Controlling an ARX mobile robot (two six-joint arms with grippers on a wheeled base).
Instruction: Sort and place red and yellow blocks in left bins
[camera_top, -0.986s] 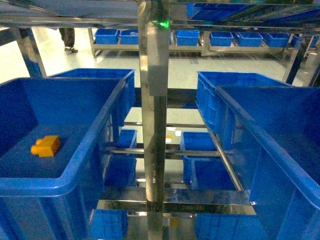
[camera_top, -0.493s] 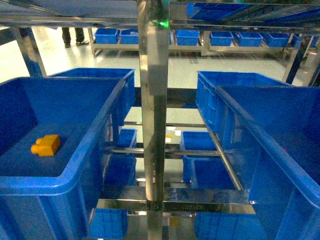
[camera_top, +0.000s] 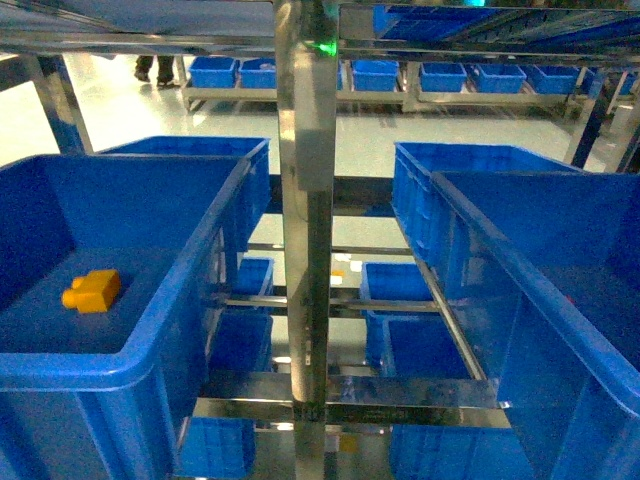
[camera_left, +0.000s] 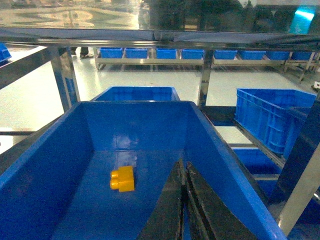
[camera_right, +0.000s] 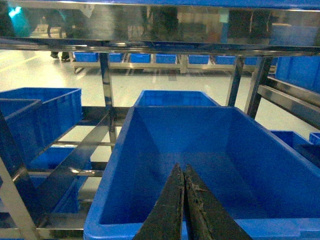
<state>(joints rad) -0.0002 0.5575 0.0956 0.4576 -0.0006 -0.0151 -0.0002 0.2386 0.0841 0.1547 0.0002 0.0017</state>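
Observation:
A yellow block (camera_top: 92, 291) lies on the floor of the big blue left bin (camera_top: 60, 372). The left wrist view shows the same yellow block (camera_left: 123, 179) inside that left bin (camera_left: 135, 122), to the left of my left gripper (camera_left: 183, 163), whose dark fingers are pressed together with nothing between them. My right gripper (camera_right: 182, 168) is shut too, held over the near rim of the right blue bin (camera_right: 210, 145), whose floor shows no block. No red block is in view. Neither gripper appears in the head view.
A steel shelf post (camera_top: 307, 230) stands between the two near bins, with the right bin (camera_top: 545, 300) beside it. Further blue bins (camera_top: 480, 165) sit behind and on the lower shelf (camera_top: 400, 330). A far rack (camera_top: 400, 78) holds several more bins. A person's feet (camera_top: 155, 70) show on the floor at the back.
The person at the back has walked a little to the right. The block, the bins and the grippers have not moved.

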